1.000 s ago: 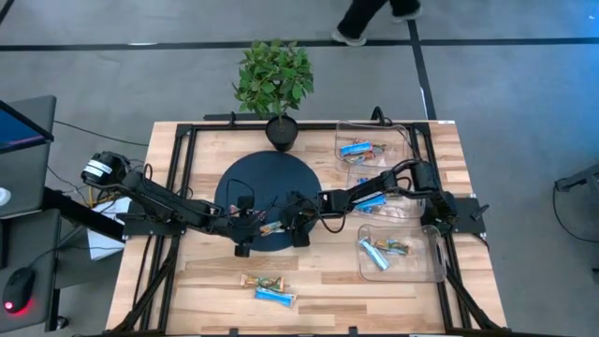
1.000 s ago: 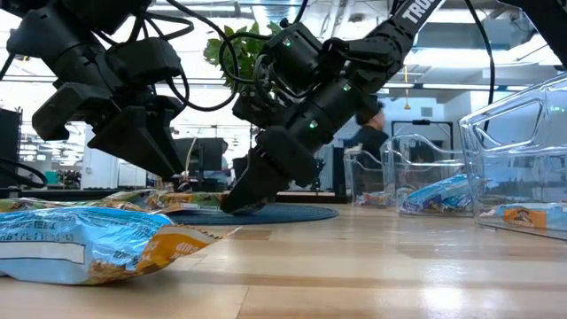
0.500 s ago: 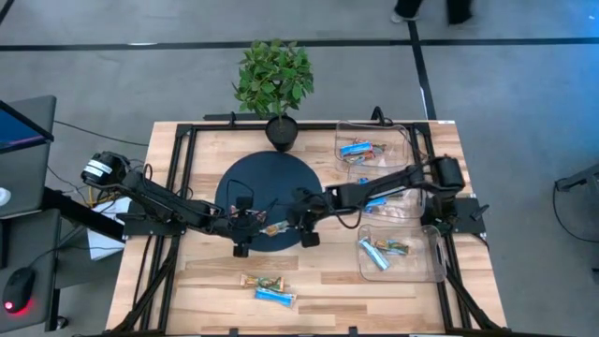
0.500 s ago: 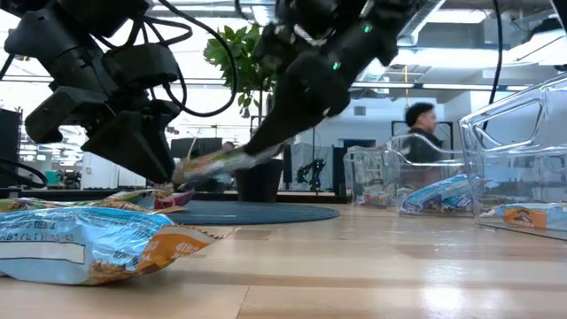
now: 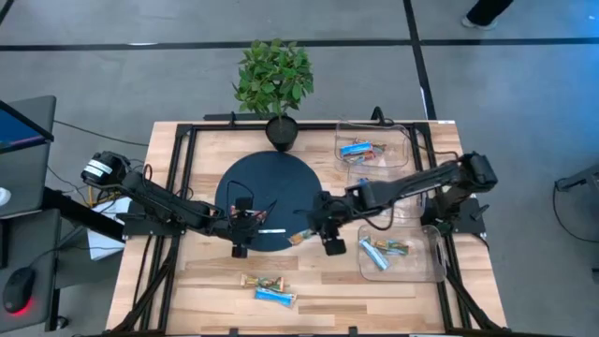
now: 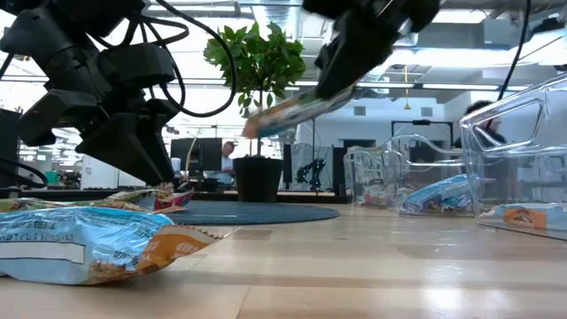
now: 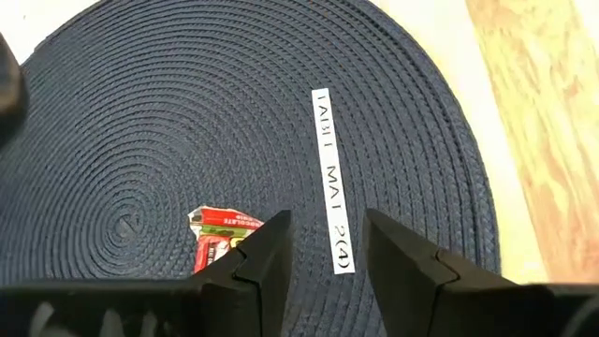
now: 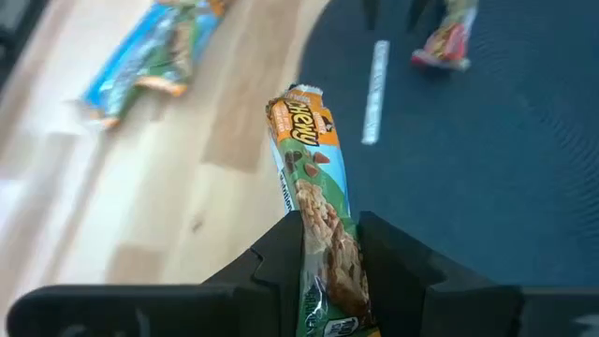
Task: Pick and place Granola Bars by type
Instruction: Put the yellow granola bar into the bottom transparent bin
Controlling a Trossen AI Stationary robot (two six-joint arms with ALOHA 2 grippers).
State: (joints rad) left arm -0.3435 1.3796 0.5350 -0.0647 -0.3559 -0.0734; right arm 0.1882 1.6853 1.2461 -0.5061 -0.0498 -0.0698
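My right gripper [image 8: 329, 223] is shut on a green-and-orange granola bar [image 5: 300, 238] and hovers over the blue mat's near right edge [image 5: 304, 225]. In the low view this bar [image 6: 297, 109] is well above the table. My left gripper [image 7: 323, 245] is open, low over the mat's near part [image 5: 245, 225]. A red-orange bar [image 7: 221, 240] lies flat on the mat just outside one of its fingers; I cannot tell whether they touch. A thin white strip [image 7: 332, 178] lies on the mat ahead of it. My right gripper pinches the green-and-orange bar between its two fingers [image 8: 277, 249], on the half nearer one end [image 8: 325, 208]. The bar runs along the fingers and sticks out past their tips. It is lifted clear and tilted, its free end [image 6: 257, 126] lower.
A green bar [image 5: 262, 282] and a blue bar [image 5: 275, 297] lie near the table's near edge. Clear bins on the right hold bars: a far one [image 5: 360, 150] and a near one [image 5: 398, 251]. A potted plant [image 5: 274, 80] stands at the far edge.
My right gripper has risen from the mat with the green-and-orange bar and moved toward the table's right and near edges. The bar has gone from lying on the mat to lifted clear and tilted. The left arm has kept still.
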